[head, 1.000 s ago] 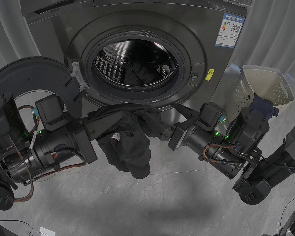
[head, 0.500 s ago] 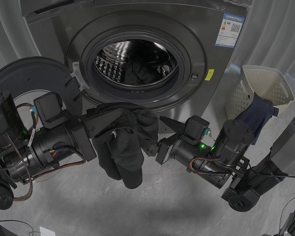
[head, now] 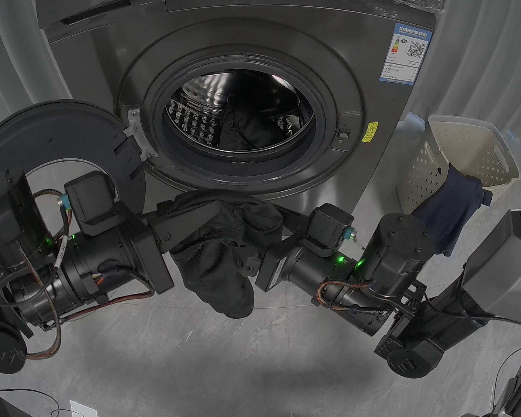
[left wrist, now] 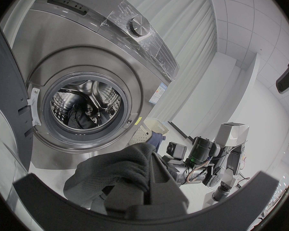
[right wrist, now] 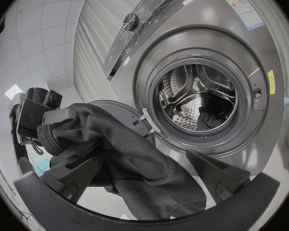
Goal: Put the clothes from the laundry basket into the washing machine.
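A black garment (head: 220,250) hangs bunched between my two grippers, just below the washing machine's (head: 330,59) open port (head: 240,114). My left gripper (head: 205,220) is shut on its upper edge, and the cloth (left wrist: 112,170) drapes over the fingers. My right gripper (head: 261,234) is open, its jaws wide apart and pushed into the garment (right wrist: 135,158), which lies across one finger (right wrist: 77,174). Another dark cloth (head: 243,128) lies inside the drum. The white laundry basket (head: 480,146) stands at the right with a navy garment (head: 454,204) hanging over its rim.
The round washer door (head: 52,134) is swung open to the left, behind my left arm. Grey floor (head: 243,348) spreads in front of the machine. Curtains (head: 486,47) hang behind the basket.
My right arm has moved left toward the left gripper, into the garment. The garment has bunched up and its hanging end has risen. The left arm has barely shifted.
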Available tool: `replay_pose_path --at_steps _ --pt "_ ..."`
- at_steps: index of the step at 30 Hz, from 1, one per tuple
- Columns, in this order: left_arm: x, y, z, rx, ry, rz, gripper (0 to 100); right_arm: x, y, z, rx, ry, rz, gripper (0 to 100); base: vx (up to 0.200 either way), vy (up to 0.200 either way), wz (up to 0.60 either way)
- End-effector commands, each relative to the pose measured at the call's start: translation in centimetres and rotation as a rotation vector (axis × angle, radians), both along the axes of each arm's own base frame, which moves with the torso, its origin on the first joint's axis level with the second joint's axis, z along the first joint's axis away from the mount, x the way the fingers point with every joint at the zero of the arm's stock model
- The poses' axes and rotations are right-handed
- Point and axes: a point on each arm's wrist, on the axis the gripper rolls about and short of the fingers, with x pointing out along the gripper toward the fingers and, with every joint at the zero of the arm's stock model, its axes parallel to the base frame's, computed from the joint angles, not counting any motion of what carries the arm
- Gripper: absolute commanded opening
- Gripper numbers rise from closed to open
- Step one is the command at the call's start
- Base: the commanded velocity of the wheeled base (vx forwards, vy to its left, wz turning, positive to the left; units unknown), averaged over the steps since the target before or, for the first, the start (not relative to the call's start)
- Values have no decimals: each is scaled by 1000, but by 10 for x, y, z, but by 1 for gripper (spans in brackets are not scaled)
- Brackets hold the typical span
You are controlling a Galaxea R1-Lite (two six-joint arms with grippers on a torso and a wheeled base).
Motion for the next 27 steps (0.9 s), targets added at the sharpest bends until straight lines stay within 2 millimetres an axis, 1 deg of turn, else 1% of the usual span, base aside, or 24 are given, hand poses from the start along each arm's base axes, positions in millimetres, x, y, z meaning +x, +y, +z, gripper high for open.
replay_pose_path --at_steps 1,4,5,7,8,10,11,13,15,16,19,21,23,24,25,27 --pt "0 0 -1 3 6 -1 0 -1 2 1 14 -13 8 0 0 0 0" --pt "1 -1 -3 5 15 -3 0 -4 -1 7 23 -20 8 0 0 0 0" --pt "2 -2 -7 12 27 2 0 -9 -4 13 32 -28 13 0 0 0 0" --pt "3 -2 -8 15 31 2 0 -12 -6 15 33 -29 16 0 0 0 0" --pt "4 -3 -10 19 40 3 0 -20 -8 19 36 -30 31 0 0 0 0" --pt "4 -3 -14 27 51 0 0 -28 -9 22 40 -29 47 0 0 0 0" --pt "4 -3 -14 27 51 0 0 -28 -9 22 40 -29 47 0 0 0 0" --pt "7 -5 -18 36 61 -3 0 -37 -9 21 35 -24 64 0 0 0 0" --pt "9 -5 -18 36 63 3 0 -40 -10 21 33 -21 69 0 0 0 0" --pt "10 -5 -19 38 68 6 100 -42 -10 22 35 -21 72 0 0 0 0" --pt "12 -5 -25 45 95 21 100 -42 -12 28 52 -32 68 0 0 0 0" --pt "9 -3 -34 56 131 22 100 -41 -15 32 63 -41 61 0 0 0 0" --pt "6 0 -41 74 154 19 100 -39 -17 34 68 -44 53 0 0 0 0" --pt "6 0 -41 74 154 19 100 -39 -17 34 68 -44 53 0 0 0 0" --pt "4 1 -47 86 171 15 100 -40 -19 35 71 -46 52 0 0 0 0" --pt "4 1 -49 90 179 15 100 -40 -19 35 68 -44 50 0 0 0 0"
